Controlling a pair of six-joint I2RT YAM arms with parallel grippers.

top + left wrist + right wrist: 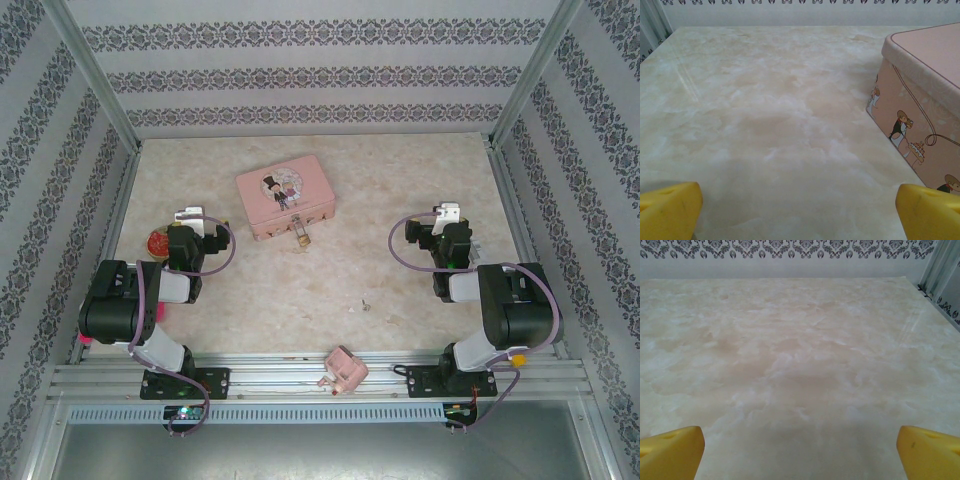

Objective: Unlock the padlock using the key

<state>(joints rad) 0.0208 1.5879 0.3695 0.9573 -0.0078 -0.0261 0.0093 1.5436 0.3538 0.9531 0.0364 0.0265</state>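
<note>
Marbled beige tabletop [250, 290] inside patterned walls is your workspace, and the pink tin [285, 198] toward the far middle is the thing to steer by. The padlock [300, 236] lies at the tin's near edge, its silver shackle pointing up at the tin and its brass body toward you. It sits as a lock on the tin's fastening would, though the overhead view is too small to tell whether the shackle really passes through the clasp. The key [366, 303], a tiny grey speck, lies alone on bare table, nearer to you than the tin and off its right-hand corner, well apart from the padlock. Your left gripper [190, 214] sits just off the tin's left side, jaws spread wide with nothing between them. Its yellow fingers [670, 210] show at the bottom corners of the wrist view, with the tin's illustrated wall to the right. Your right gripper [447, 213] is well to the tin's right, equally wide and empty, facing bare marble. I'd judge nothing is begun: the right arm is better placed to fetch the key, while the left can steady the lock against the tin.
</note>
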